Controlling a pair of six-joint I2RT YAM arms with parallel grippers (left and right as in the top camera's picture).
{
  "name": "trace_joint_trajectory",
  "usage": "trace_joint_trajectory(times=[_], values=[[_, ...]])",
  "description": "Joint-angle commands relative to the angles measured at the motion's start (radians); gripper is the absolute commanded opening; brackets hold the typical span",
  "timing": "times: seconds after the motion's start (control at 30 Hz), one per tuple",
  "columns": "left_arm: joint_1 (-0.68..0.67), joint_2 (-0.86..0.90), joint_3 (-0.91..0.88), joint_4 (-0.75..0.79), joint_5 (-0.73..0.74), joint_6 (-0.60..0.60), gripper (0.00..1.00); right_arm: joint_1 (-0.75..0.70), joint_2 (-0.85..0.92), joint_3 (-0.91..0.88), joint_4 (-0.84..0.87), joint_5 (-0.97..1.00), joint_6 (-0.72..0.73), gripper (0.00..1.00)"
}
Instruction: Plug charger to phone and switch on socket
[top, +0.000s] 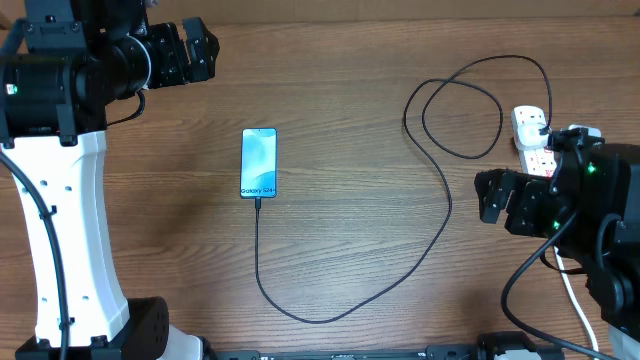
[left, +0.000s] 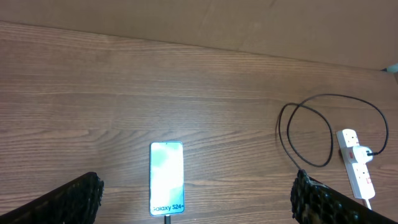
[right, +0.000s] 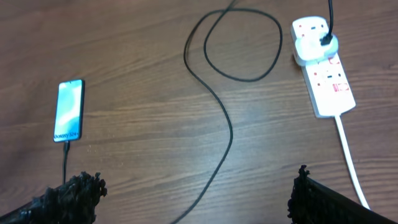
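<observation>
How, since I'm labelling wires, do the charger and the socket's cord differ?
The charger is black and thin; the cord is white and thick. The charger loops and curves across to the phone; the cord runs nearly straight. Both start at the socket.

The only text that can be read is "Galaxy S24+". It is shown in dark letters along the lower edge of the lit light-blue screen of the phone (top: 258, 163). It is seen most clearly in the left wrist view and is smaller in the other two. Red marks are seen on the power strip (right: 323, 74), but nothing can be read from them.
</observation>
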Motion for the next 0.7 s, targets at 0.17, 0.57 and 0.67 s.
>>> trace_joint_trajectory(times=[0.17,0.57,0.67], values=[[0.002,-0.006,0.003,-0.002,0.011,-0.003,1.0,0.005,0.029,0.023,-0.032,0.01,-0.001,1.0],[0.002,-0.006,0.003,-0.002,0.011,-0.003,1.0,0.008,0.062,0.019,0.008,-0.002,-0.001,1.0],[0.002,-0.006,0.003,-0.002,0.011,-0.003,1.0,0.021,0.041,-0.004,0.1,-0.009,-0.001,1.0]])
